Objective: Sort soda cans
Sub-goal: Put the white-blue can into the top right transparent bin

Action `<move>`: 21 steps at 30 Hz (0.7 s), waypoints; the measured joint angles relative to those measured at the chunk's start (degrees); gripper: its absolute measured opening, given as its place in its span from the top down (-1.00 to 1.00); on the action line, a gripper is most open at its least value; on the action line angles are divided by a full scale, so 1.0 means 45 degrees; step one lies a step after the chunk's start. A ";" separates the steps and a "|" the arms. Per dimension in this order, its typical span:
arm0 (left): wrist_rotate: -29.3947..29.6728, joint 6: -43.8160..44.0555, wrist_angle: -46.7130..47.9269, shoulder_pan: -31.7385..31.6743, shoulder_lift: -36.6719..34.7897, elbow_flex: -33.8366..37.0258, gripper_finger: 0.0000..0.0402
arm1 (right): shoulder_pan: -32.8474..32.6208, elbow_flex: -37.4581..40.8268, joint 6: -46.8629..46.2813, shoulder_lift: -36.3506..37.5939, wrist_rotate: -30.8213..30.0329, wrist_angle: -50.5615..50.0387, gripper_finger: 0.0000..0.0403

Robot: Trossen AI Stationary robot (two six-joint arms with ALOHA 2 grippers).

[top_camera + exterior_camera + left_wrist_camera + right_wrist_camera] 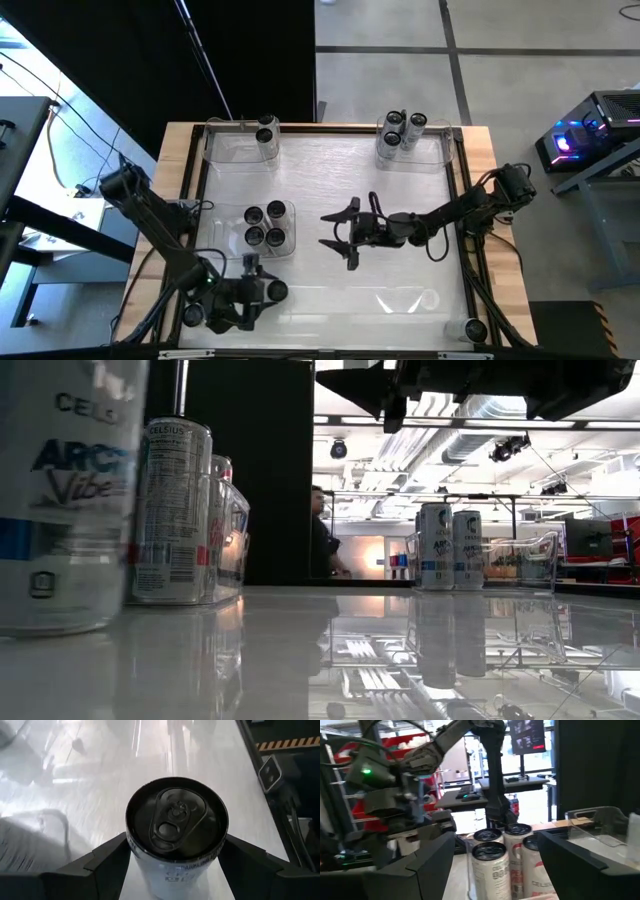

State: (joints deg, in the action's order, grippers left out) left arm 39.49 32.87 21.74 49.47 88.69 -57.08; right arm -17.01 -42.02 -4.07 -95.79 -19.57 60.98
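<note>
A soda can (176, 827) with a dark top stands upright near the table's front edge, left of centre (275, 291). My left gripper (176, 854) is shut on it. My right gripper (343, 236) hovers open over the table's middle and points at a clear tray (268, 240) that holds several cans (490, 857). Two cans stand in the far left tray. Three cans (400, 132) stand in the far right tray. Another can (475, 328) stands at the near right corner. My left gripper pinches the can's side wall just below the top rim (131, 851) between its two fingers, one finger (107, 862) on each side. The fingers slant down at it from the table's left. The can stands upright, its base on the table (50, 622).
No tray lies at the near right. The table has a raised wooden border (185, 170). Bare tabletop (330, 170) lies between the far trays and the middle. A person (322, 545) stands in the room beyond the table.
</note>
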 joint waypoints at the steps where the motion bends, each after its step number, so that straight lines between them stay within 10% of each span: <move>1: 0.0005 -0.0240 -0.0351 -0.0087 0.0159 -0.0019 -0.34 | -0.0019 0.0000 0.0018 0.0000 -0.0072 0.0005 -0.39; 21: 0.1827 -0.2639 -0.3167 -0.0910 0.1377 0.0082 -0.33 | -0.0511 0.0015 -0.2514 0.0000 0.0672 -0.3379 -0.39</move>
State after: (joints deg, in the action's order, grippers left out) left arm 47.71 20.99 7.48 45.37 94.89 -56.71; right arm -19.31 -41.95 -15.38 -95.79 -16.55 45.78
